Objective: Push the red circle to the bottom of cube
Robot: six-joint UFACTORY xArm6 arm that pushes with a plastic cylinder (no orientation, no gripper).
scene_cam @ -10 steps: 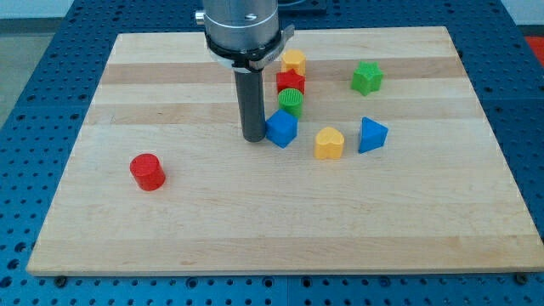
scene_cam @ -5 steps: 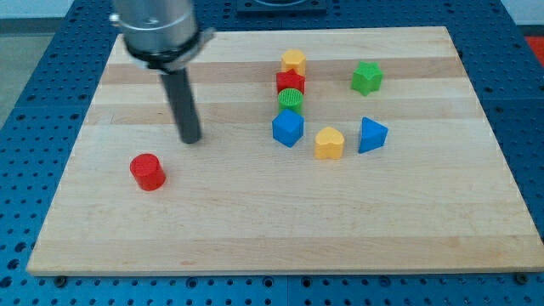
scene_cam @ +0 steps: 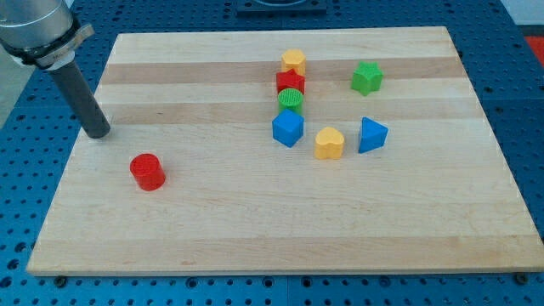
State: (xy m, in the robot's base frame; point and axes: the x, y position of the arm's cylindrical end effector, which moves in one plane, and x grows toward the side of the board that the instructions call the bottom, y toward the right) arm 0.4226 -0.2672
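A straight dark rod descends from the upper left of the frame, my tip point(scene_cam: 98, 133) resting at the left edge of the wooden board point(scene_cam: 255, 229). The arm carries no pincer, so there is nothing released or clenched to report; the rod touches no block.

The red circle point(scene_cam: 147, 172), a short red cylinder, sits alone in the left half of the board, below and to the right of my tip and clearly apart from it. The blue cube point(scene_cam: 287, 128) lies well to the right of it, near the centre of the frame and slightly higher.

Above the blue cube runs a close column of three blocks: a green cylinder point(scene_cam: 291, 99) just above the cube, a red block point(scene_cam: 290, 82) of unclear shape above that, and a yellow block point(scene_cam: 293, 61) at the top, near the board's upper edge. Whether these touch one another cannot be told for certain.

To the right of the blue cube sits a yellow heart-shaped block point(scene_cam: 329, 143), and just beyond it a blue triangular block point(scene_cam: 371, 134). A green star-shaped block point(scene_cam: 367, 77) stands by itself in the upper right of the board.

The board lies on a blue perforated table point(scene_cam: 527, 127).
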